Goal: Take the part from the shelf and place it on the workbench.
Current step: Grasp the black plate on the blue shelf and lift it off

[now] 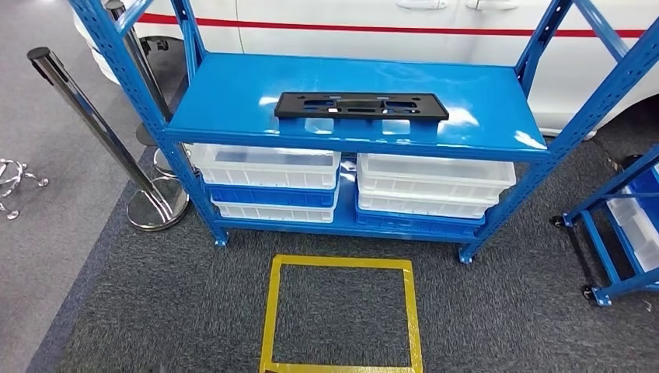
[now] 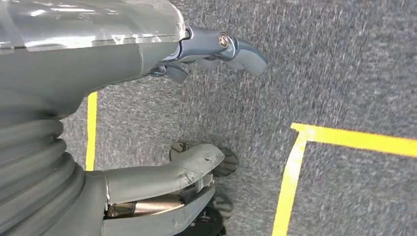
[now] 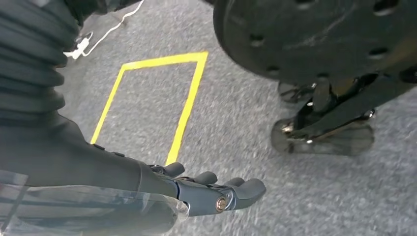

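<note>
The part, a long flat black plastic panel with cut-outs, lies flat on the top board of the blue shelf, slightly toward its near edge and roughly centred between left and right. White and blue bins are stacked on the lower board. On the grey carpet in front of the shelf lies a yellow taped square; chrome stanchions stand to the left, a white car body behind. The step in hand appears to be the approach. To do it well, stand square to the shelf, raise both arms above the board, and take the panel near its two ends so it lifts level. The left robot hand hangs over the carpet, fingers apart, holding nothing. The right robot hand hangs likewise, empty, fingers loosely extended. Both hang low beside the body, well apart from the part, which is untouched.
</note>
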Controlling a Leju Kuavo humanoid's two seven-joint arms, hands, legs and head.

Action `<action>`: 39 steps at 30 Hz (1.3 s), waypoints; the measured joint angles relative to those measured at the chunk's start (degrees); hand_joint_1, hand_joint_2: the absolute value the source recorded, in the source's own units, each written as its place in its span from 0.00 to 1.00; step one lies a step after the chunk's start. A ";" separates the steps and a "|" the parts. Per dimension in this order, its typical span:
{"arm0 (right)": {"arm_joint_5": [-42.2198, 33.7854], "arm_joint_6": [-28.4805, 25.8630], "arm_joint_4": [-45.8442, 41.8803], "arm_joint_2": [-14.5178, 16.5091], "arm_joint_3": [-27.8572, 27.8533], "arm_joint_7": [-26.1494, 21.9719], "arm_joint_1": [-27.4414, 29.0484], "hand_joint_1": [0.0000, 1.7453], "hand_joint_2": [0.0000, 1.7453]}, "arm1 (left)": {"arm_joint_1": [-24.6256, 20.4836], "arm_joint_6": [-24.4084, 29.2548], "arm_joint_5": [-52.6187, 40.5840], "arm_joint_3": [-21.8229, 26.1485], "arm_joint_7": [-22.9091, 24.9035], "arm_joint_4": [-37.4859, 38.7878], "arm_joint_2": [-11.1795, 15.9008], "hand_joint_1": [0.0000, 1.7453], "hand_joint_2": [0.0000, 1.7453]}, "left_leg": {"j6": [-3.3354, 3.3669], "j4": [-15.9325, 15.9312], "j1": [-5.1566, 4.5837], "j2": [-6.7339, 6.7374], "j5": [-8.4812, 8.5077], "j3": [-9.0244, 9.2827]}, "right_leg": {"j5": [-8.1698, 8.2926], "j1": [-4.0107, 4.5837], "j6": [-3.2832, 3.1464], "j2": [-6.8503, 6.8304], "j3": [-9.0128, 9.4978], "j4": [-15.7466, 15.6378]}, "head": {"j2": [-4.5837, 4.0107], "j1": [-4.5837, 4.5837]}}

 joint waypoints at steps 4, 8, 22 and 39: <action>-5.20 -0.24 0.37 0.00 4.17 -1.58 -1.03 0.00 0.00 | -0.17 0.18 -3.02 4.19 -1.37 1.32 -0.96 0.00 1.00 | 0.12 0.20 -0.17 -0.02 -0.19 0.08 | -0.44 -0.07 0.19 0.00 -3.44 6.29 | 0.00 0.01; -10.87 -0.52 0.76 0.01 8.69 -3.35 -2.47 0.00 0.00 | -0.64 0.49 -6.29 8.51 -2.92 2.53 -2.01 0.00 1.00 | -0.79 1.21 -0.29 -0.15 -1.00 0.02 | 5.54 -0.01 -0.28 0.03 1.89 -5.95 | 0.00 -0.02; -29.63 -0.56 1.89 0.49 23.44 -9.57 -6.95 0.00 0.00 | -2.04 1.61 -17.25 23.26 -8.05 7.02 -4.80 0.00 1.00 | -2.60 5.63 0.36 -0.16 -1.92 -2.29 | 5.53 0.18 -2.01 0.00 2.75 -7.48 | 0.00 -0.04; -48.94 -0.19 3.62 0.37 35.05 -26.64 -13.47 0.00 1.00 | -3.16 0.37 -30.59 35.48 -17.15 10.75 -7.69 0.00 1.00 | -1.11 1.78 -0.25 -0.12 -0.91 -0.70 | 5.81 -0.39 0.13 0.06 1.39 -6.05 | 0.00 -0.01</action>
